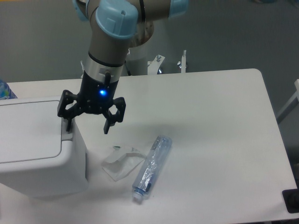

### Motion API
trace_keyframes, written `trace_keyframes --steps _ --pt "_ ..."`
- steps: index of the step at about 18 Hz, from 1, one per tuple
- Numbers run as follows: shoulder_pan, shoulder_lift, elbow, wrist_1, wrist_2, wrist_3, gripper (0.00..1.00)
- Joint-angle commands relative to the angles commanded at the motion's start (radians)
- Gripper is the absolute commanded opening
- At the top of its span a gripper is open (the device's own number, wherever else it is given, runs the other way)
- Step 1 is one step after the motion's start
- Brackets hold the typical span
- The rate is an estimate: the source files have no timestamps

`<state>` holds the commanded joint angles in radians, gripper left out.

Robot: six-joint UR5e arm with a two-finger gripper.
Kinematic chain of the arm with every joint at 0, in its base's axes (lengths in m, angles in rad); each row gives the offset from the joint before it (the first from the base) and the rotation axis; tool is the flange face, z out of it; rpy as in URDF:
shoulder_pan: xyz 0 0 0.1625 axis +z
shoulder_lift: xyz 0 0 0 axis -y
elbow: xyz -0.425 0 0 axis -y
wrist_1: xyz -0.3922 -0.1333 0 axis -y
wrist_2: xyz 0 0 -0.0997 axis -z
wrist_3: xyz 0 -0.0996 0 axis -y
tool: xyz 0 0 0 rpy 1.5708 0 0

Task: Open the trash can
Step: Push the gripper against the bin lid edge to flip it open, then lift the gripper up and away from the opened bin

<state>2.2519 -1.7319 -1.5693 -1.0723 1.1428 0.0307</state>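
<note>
A white table (pixel 210 107) stands before a grey wall, and the trash can (pixel 32 149) sits at its left edge with the lid down. Above the can's right side hangs the gripper (pixel 88 125), fingers spread, one just over the grey tab (pixel 67 133). Nearby lie a clear bottle (pixel 152 168) and a crumpled wrapper (pixel 120 163).
</note>
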Motion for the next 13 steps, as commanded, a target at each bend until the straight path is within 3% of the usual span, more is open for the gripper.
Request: trace_keyframes --steps 8,13 --pt "0.000 -0.003 -0.005 0.002 0.002 0.000 1.00" --pt "0.000 0.002 0.032 0.002 0.003 0.011 1.00"
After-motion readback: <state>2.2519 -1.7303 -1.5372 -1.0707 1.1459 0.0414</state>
